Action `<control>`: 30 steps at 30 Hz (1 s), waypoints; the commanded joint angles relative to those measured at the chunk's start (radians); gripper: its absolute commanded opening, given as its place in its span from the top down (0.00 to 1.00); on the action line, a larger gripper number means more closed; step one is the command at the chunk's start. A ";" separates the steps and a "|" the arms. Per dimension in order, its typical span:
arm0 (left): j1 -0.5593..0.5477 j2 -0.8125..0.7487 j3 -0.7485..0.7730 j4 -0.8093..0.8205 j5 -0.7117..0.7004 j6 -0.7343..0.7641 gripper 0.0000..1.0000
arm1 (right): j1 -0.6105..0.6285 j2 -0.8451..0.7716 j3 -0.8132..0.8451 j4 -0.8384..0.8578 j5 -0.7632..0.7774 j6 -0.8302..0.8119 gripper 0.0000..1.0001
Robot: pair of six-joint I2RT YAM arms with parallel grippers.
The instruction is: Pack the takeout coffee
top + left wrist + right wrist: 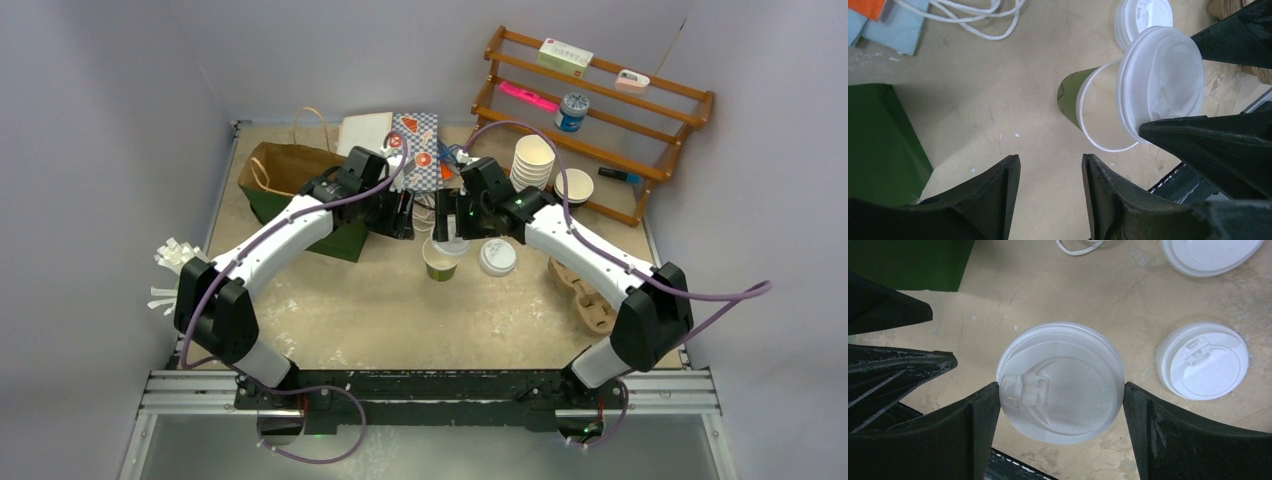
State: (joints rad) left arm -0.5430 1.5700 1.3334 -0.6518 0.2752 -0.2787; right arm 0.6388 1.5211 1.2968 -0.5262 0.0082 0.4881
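Mid-table, upright on the tan surface: the cup [438, 268], dark green outside, pale inside, mouth uncovered. Stands apart from everything else on the table [400, 320], well forward of the far wall and between the two arms' reach.

Just above its rim: the lid [1060, 382], round, white, sip tab facing up. Sits off-centre, shifted toward the right arm's side, so covers only part of the mouth and leaves the rest showing in the left wrist view. Not pressed onto the cup.

Clamped across the lid: the right gripper [1061, 390], one finger against each opposite edge, jaws spread wide to span it. Nothing else between them.

Near the cup on the left arm's side, not touching it: the left gripper [1050, 200], jaws parted with only bare table between them, tips angled down toward the surface.

Behind and left of that gripper: a green paper bag [300, 190], brown inside, mouth open, handles loose.

Flat on the table to the right of the cup: loose lids [1203, 360], white, tabs up, one close by and more at the far edge of the right wrist view.

Farther back on the right: a stack of white cups [532, 160], and behind it a wooden rack [600, 110] leaning at the wall. Beside the right arm's forearm: a brown cardboard cup carrier [585, 295].
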 commanded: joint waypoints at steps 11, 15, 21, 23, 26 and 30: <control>0.038 -0.084 -0.046 -0.003 -0.022 -0.012 0.48 | 0.065 0.060 0.085 -0.044 0.058 -0.056 0.07; 0.040 -0.084 -0.052 0.004 -0.015 -0.015 0.49 | 0.081 0.068 0.088 -0.063 0.084 -0.074 0.07; 0.040 -0.076 -0.055 0.007 -0.004 -0.011 0.49 | 0.107 0.091 0.111 -0.086 0.123 -0.103 0.07; 0.040 -0.076 -0.057 0.008 -0.003 -0.009 0.49 | 0.114 0.100 0.116 -0.090 0.128 -0.106 0.07; 0.040 -0.078 -0.060 0.008 -0.002 -0.008 0.49 | 0.122 0.110 0.120 -0.093 0.134 -0.110 0.07; 0.040 -0.078 -0.060 0.006 -0.002 -0.005 0.49 | 0.127 0.126 0.130 -0.100 0.143 -0.117 0.06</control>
State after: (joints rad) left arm -0.5106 1.5227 1.2778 -0.6609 0.2584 -0.2779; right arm 0.7570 1.6432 1.3766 -0.5995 0.1181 0.3985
